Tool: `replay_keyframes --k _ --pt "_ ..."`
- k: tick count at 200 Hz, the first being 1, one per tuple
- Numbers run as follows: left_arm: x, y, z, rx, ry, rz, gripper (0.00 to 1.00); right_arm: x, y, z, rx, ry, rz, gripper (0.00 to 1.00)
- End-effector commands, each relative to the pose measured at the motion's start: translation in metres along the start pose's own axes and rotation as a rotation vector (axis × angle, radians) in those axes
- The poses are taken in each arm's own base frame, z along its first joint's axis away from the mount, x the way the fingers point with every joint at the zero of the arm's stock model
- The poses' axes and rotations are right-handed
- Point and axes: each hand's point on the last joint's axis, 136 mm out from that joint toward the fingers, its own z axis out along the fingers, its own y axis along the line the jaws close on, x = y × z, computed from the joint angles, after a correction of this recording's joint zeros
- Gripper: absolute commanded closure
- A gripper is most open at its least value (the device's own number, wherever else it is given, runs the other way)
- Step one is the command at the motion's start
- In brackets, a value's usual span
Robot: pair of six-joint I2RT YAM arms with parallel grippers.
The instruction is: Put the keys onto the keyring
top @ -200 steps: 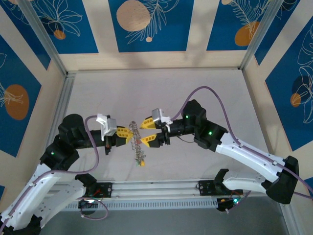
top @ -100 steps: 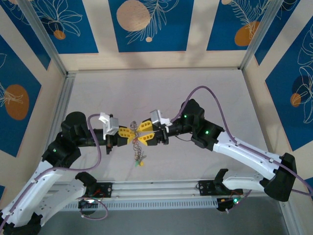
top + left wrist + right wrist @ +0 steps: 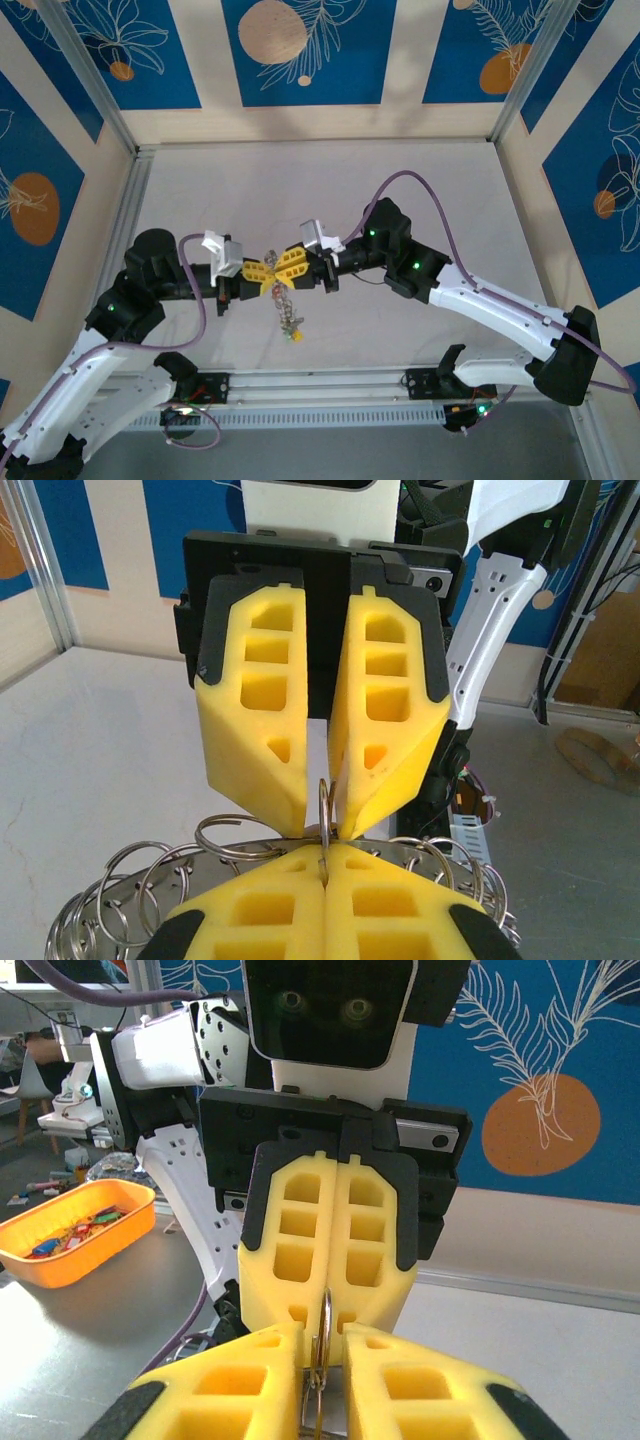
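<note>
Blue leaf-print panels [image 3: 300,50] framed in beige wall in a pale grey tabletop [image 3: 430,180], and over its near middle the two arms meet tip to tip. From the top camera, the left gripper [image 3: 266,272] reaches rightward and the right gripper [image 3: 288,270] leftward, their yellow foam fingers nose to nose. Just below that meeting point trails the keyring [image 3: 284,300], a loose string of thin metal rings. One yellow key [image 3: 293,336] sits at its far end, nearer the arm bases than either hand. Whether that end touches the table cannot be told.

On the left wrist camera the left gripper's fingers [image 3: 250,910] are pressed together with a single thin ring standing edge-on in the seam, so this hand is clamped on the keyring. More wire loops fan out beneath and to either side of those fingers. Facing them, the right gripper's fingers [image 3: 255,730] are drawn narrow. Their tips flank the same ring with a sliver of gap on each side, and I cannot tell whether they actually pinch it.

On the right wrist camera the ring rises between the right gripper's fingers into the closed seam of the left gripper opposite. Beyond and to one side of the left gripper sits an orange tray [image 3: 80,1250] holding small coloured pieces, too small to identify.
</note>
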Motion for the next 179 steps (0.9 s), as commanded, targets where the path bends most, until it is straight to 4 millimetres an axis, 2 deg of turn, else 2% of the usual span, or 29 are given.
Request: replay_keyframes --k 1,34,63,92,107,168,179 --pt "-0.029 -0.009 -0.009 -0.001 -0.093 0.099 1.00 -0.010 0.005 0.000 -0.017 -0.013 -0.015 0.76" --pt "-0.029 -0.010 -0.011 -0.012 -0.106 0.109 1.00 -0.004 0.006 -0.001 -0.011 -0.013 -0.008 0.74" --pt "-0.028 -0.010 -0.010 -0.006 -0.108 0.106 1.00 -0.008 0.005 0.000 -0.012 -0.027 -0.017 0.92" --pt "-0.024 -0.010 -0.009 -0.002 -0.092 0.099 1.00 -0.010 0.008 0.001 -0.035 -0.038 -0.031 0.95" --pt "-0.021 -0.009 -0.008 -0.007 -0.082 0.096 1.00 -0.010 0.010 0.002 -0.045 -0.037 -0.037 1.00" --pt "-0.012 0.002 -0.003 -0.041 -0.035 0.061 1.00 -0.007 0.007 0.001 -0.011 -0.023 -0.058 1.00" --pt "-0.011 0.006 -0.004 -0.067 -0.014 0.055 0.86 -0.007 0.005 0.000 0.009 -0.008 -0.063 1.00"
